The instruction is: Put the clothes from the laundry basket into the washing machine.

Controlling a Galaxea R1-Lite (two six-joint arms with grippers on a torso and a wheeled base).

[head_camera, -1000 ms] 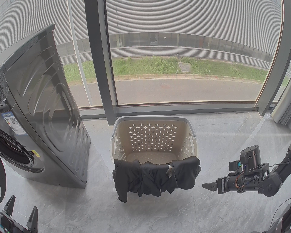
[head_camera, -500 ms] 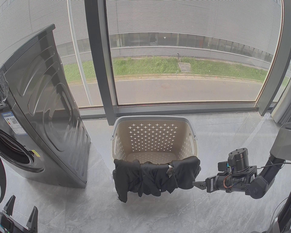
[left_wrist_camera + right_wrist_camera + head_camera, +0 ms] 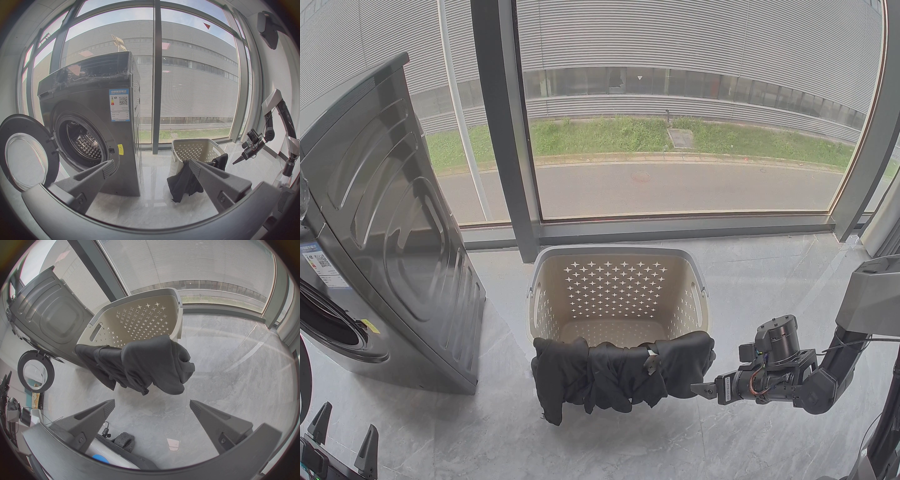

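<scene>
Quick update on the last second: the right gripper (image 3: pixel 700 390) has been brought in low from the 3 o'clock side and is now parked just beside the right-hand end of the dark clothes (image 3: pixel 612 374). The whole head view has been nudged a bit too, so the small shift of the laundry basket (image 3: pixel 615 251) and the washing machine (image 3: pixel 394 219) is put down to the camera, not to them. The gripper's fingers are spread wide with nothing between them. Whether a tip is already brushing the cloth can't really be told from the head view; in the right wrist view a gap seems to be left. So the approach looks about done, the grab isn't made yet, and nothing has been loaded.

The clothes are draped over the basket's 6 o'clock rim, with most of the fabric hung down the outside and one tail nearly at the floor (image 3: pixel 775 281). That rim sits right under the cloth, so plastic could get pinched along with fabric if the close is made too deep.

Room: bare floor is seen from 3 to 6 o'clock of the basket. The machine stands at 9 o'clock, near the basket but apart from it, with its door (image 3: pixel 25 156) swung open and the drum (image 3: pixel 82 142) exposed. The left gripper (image 3: pixel 150 162) is held low at 7 o'clock, also spread open and empty, so a dangling sleeve could be snagged there on the carry.
</scene>
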